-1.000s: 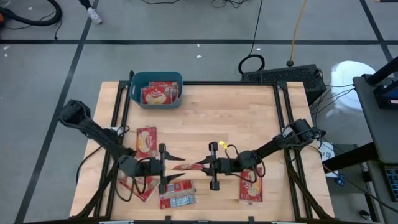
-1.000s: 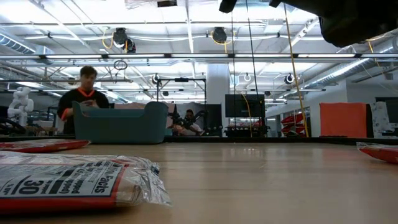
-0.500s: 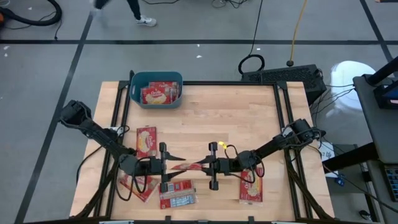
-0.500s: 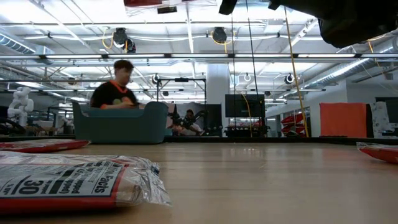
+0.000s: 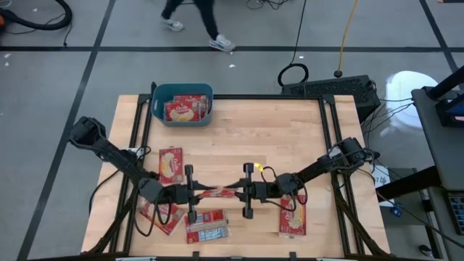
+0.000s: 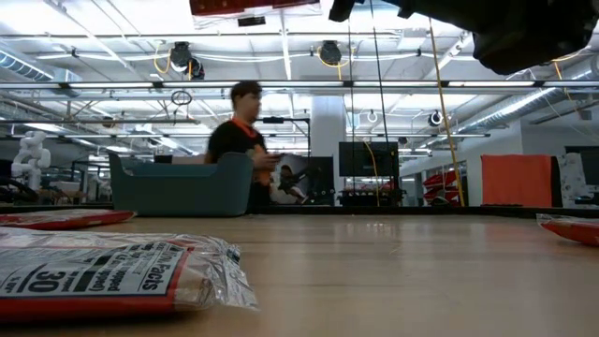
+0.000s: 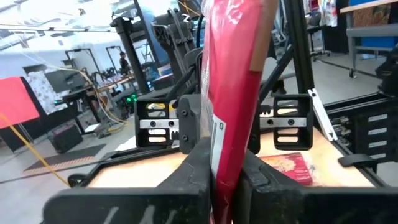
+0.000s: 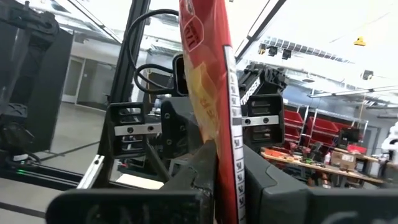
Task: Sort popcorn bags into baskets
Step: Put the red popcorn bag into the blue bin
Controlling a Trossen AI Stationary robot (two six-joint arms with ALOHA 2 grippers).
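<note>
- Left gripper (image 5: 205, 194) clenched on one end of a popcorn bag (image 5: 217, 193), held edge-on above the middle of the table.
- Right gripper (image 5: 230, 193) clamped on the other end of that bag; the two grippers face each other, nearly touching.
- Left wrist view: red bag (image 7: 233, 93) pinched between the fingers (image 7: 196, 165), the right gripper just behind it.
- Basket (image 5: 182, 104) at the back-left corner, packets inside.
- Loose bags: one by the left edge (image 5: 171, 164), two at the front-left corner (image 5: 206, 228), one at front right (image 5: 293, 220).
- A person (image 6: 241, 142) walks past beyond the table's far edge.
</note>
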